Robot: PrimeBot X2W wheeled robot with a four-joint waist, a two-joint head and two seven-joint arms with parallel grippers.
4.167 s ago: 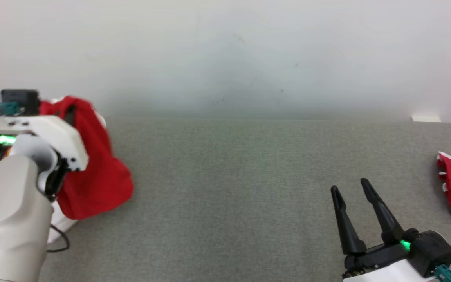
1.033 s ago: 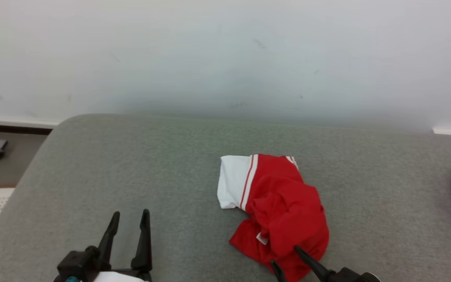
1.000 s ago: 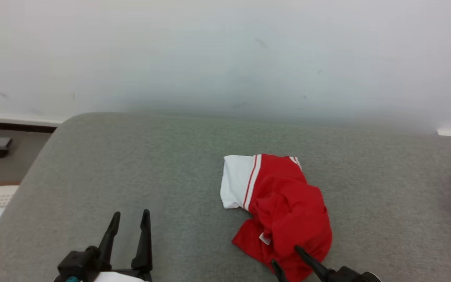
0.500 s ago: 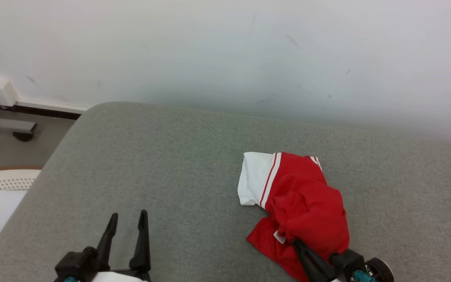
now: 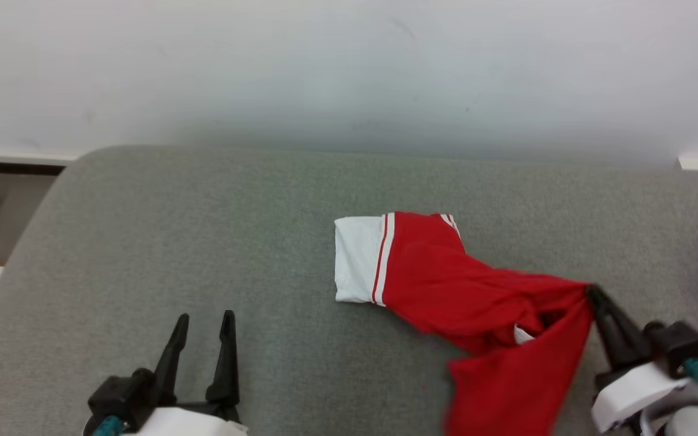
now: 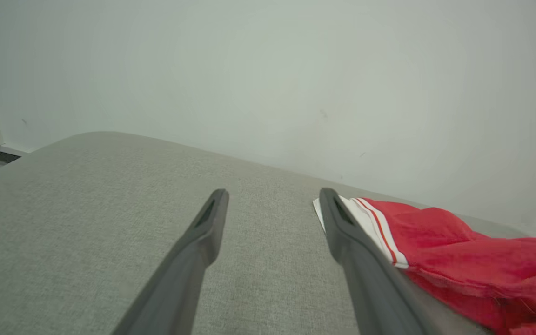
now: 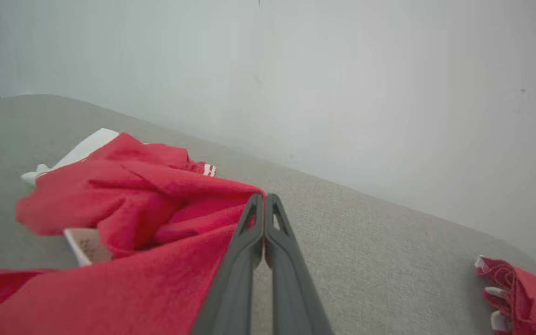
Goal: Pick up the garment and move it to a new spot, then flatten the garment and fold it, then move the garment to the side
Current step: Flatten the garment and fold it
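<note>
While its two dark fingers press together on a bunched fold, the right gripper [image 5: 591, 292] holds the red fabric garment with a white striped band [image 5: 440, 281] at its left end. The cloth stretches leftward from the fingertips to the white end lying on the grey upholstered surface [image 5: 173, 230]. The left gripper [image 5: 205, 316], fingers spread and empty, sits well to the garment's left.

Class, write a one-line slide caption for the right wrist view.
Right gripper shut on the red-and-white garment above a grey padded surface.
</note>
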